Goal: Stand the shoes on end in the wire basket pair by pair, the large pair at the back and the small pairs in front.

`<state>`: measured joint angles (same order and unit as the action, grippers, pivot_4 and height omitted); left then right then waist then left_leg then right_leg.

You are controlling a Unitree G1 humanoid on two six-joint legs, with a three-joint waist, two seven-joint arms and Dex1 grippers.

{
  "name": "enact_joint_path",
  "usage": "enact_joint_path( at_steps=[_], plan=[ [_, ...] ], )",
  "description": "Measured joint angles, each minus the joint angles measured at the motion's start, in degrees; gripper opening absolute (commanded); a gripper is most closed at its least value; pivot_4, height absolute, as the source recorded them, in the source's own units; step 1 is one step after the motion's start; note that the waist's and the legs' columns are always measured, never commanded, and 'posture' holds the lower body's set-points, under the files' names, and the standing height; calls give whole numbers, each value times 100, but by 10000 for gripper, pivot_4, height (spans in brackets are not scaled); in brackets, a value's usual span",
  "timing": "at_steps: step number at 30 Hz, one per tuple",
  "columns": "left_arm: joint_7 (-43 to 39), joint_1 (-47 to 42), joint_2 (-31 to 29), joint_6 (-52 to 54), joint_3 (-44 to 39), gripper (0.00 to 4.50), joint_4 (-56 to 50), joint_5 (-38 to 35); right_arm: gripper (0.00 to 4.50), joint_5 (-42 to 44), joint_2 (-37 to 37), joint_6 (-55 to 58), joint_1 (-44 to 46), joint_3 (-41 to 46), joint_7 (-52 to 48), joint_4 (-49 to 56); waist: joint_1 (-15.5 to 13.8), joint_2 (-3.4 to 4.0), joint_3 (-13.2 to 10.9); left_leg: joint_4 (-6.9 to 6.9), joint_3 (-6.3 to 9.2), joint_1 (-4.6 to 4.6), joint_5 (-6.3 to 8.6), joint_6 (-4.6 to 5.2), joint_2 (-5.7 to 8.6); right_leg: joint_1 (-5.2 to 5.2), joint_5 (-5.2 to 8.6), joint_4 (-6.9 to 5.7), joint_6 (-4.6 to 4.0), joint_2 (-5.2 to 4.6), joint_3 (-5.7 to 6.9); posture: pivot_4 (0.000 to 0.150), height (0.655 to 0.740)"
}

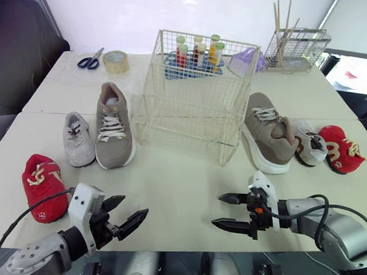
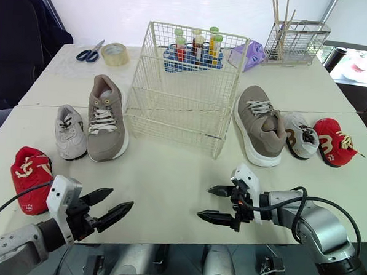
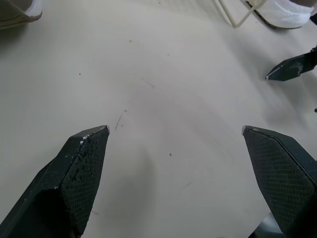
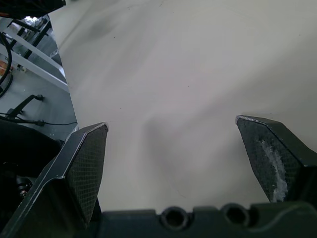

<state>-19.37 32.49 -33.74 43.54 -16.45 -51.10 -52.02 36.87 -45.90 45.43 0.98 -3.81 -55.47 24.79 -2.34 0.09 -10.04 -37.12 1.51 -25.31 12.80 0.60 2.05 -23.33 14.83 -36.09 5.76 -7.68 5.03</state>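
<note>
Left pincer (image 1: 135,206) and right pincer (image 1: 216,210) both hang spread and empty. Ahead, between them, the basket (image 1: 191,113) holds no shoes. One tan shoe (image 1: 113,127) lies ahead of the left pincer, lengthwise front to back, toe nearest. Its mate (image 1: 268,139) lies ahead-right of the right pincer, heel nearest. Outboard of each lie a grey shoe (image 1: 77,139) and a red shoe (image 1: 42,185).

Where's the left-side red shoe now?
In the left eye view, the red shoe lies far left, nearest the robot, just in front of the small grey shoe.
</note>
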Motion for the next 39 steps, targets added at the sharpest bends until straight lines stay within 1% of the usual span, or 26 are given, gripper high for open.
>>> enact_joint_path(
  at_steps=[5, 18, 26, 29, 32, 35, 36, 38, 39],
  plan=[
    [-74, 12, -60, -2, 5, 44851, 1, 4, 45000, -2, 26, 0, 1, -7, 13, 0, 2, 1, -1, 2, 0, 0, 0, 0, 0, -1, 0, 1, 0, -1, 0, 1500, 7400],
    [-154, -78, 76, -128, 29, 44851, 149, 38, 45000, -14, 51, -85, 159, -19, 0, 0, -4, 2, -2, 4, 0, -2, 0, -1, 0, -3, 0, 2, 0, -2, -1, 1500, 7400],
    [-206, -114, 73, -186, 175, 44851, 266, 260, 45000, -184, 0, -158, 275, -61, -12, -20, 2, 2, -3, 6, -1, -3, 0, 0, 0, -4, 0, 5, 0, 0, 0, 1500, 7400],
    [-418, -248, -77, -195, 191, 44851, 325, 296, 45000, -140, -114, -98, 387, -7, -89, -12, -2, 6, -6, 5, 0, -3, 0, 0, 0, -4, 0, 4, 0, 0, 0, 1500, 7400],
    [-709, -656, -415, -162, 85, 44851, 534, 172, 45000, 209, -498, 229, 1006, 143, -331, 76, 2, 29, -25, 0, 0, -2, 0, 0, 0, -7, -6, 2, -8, 0, 1, 1500, 7400],
    [-1079, -1259, -975, 11, -259, 44851, 703, -328, 45000, 772, -854, 784, 2457, 342, -627, 62, 23, 30, -37, 2, 1, -3, 0, 0, -3, -12, -11, -2, -9, 4, 3, 1500, 7400],
    [-1194, -1540, -1246, 121, -430, 44851, 766, -616, 45000, 922, -904, 965, 3176, 360, -733, -61, 23, 28, -39, 7, 2, -2, -1, 0, -4, -21, -12, 0, -11, 6, 5, 1500, 7400],
    [-1344, -1871, -1672, 308, -720, 44851, 815, -1090, 45000, 884, -866, 1034, 4111, 258, -790, -299, 22, 20, -42, 17, 2, -4, -4, 6, -3, -24, -7, 4, -4, 13, 7, 1500, 7400],
    [-1397, -2036, -1914, 414, -843, 44851, 844, -1361, 45000, 690, -827, 963, 4492, 78, -792, -448, 24, 20, -42, 18, 1, -4, -2, 4, -2, -26, -5, 5, 0, 12, 6, 1500, 7400]
  ],
)
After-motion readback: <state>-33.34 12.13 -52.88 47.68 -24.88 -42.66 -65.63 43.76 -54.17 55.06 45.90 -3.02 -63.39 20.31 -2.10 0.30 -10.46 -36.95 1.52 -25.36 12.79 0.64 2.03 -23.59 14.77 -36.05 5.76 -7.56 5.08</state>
